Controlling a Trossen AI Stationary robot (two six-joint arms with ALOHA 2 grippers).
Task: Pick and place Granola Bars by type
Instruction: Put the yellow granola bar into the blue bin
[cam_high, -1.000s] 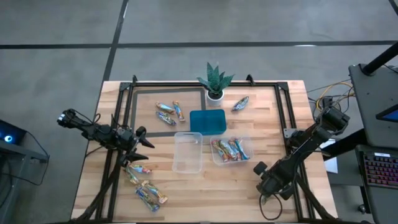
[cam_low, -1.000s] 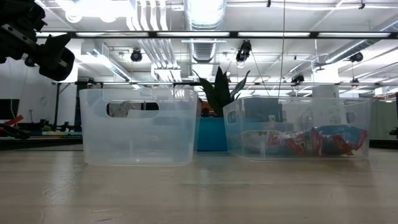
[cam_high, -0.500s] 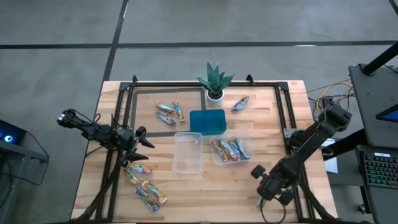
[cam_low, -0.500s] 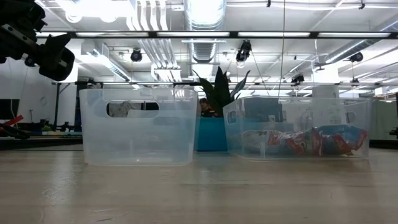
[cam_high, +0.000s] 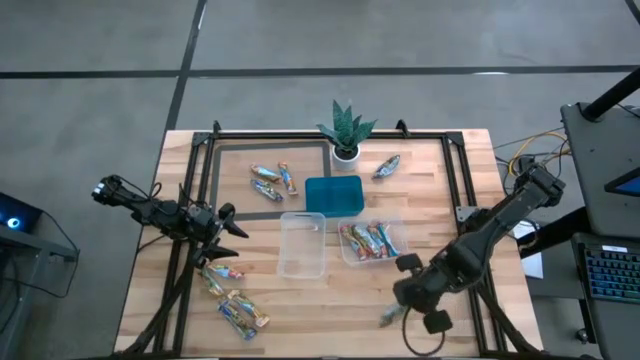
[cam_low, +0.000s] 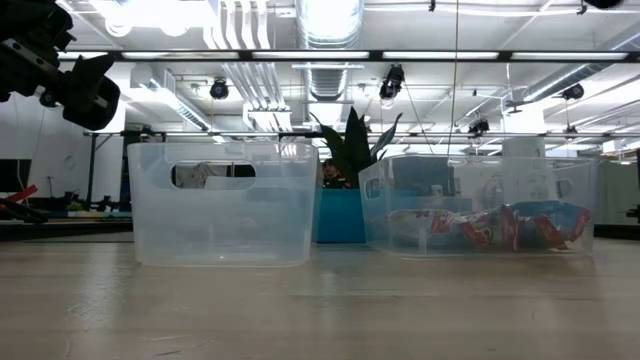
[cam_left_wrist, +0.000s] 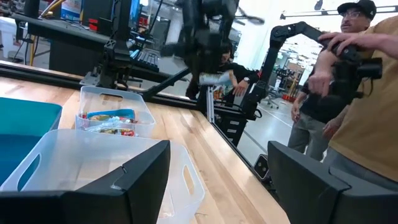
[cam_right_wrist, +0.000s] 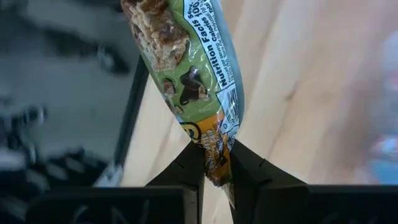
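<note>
Granola bar in green wrapper is hanging pinched by one end in the right gripper, jaws narrow on it, above the counter's front edge toward the right corner. Left gripper is hovering near the left edge, jaws wide, beside the empty clear tub.

glossy foil granola bars; clear plastic tubs; matt wood table

A wooden tabletop holds a small potted plant near its far edge. A teal tray sits at its centre, with two clear plastic tubs just in front, side by side.
</note>
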